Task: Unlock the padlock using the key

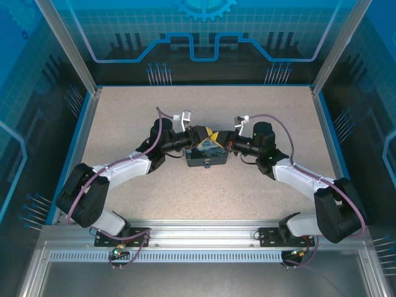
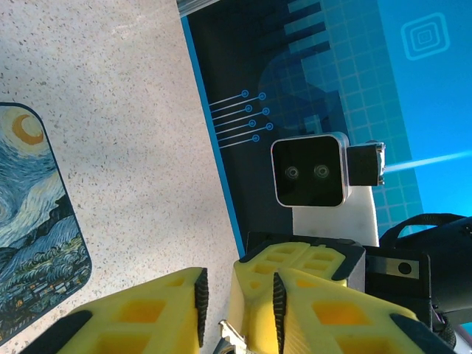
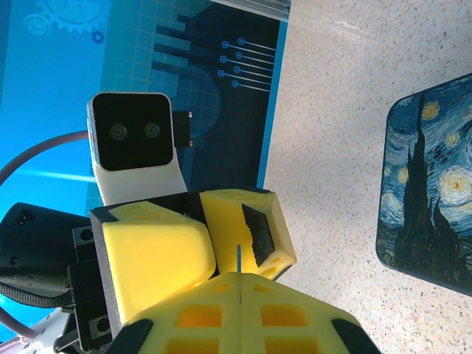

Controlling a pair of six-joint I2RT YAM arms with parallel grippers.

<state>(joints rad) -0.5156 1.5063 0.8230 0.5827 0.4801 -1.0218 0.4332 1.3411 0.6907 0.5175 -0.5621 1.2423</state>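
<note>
My right gripper (image 3: 239, 279) is shut on the key (image 3: 239, 258), a thin dark sliver standing up from the seam of its yellow fingers. The key's tip reaches in front of the left gripper's padded finger (image 3: 254, 228). In the left wrist view a silvery bit of the key (image 2: 230, 337) shows at the bottom edge between the left gripper's (image 2: 237, 279) pads, which stand a little apart around it. The right gripper's yellow tip (image 2: 258, 295) pushes into that same gap. From above, the two grippers (image 1: 199, 137) (image 1: 219, 140) meet nose to nose at mid-table, hiding the key.
A blue swirl-printed box (image 1: 207, 154) lies on the speckled table (image 1: 124, 124) right under the grippers, also seen as the box (image 2: 37, 221) and the box (image 3: 428, 192). Blue walls and metal posts ring the table.
</note>
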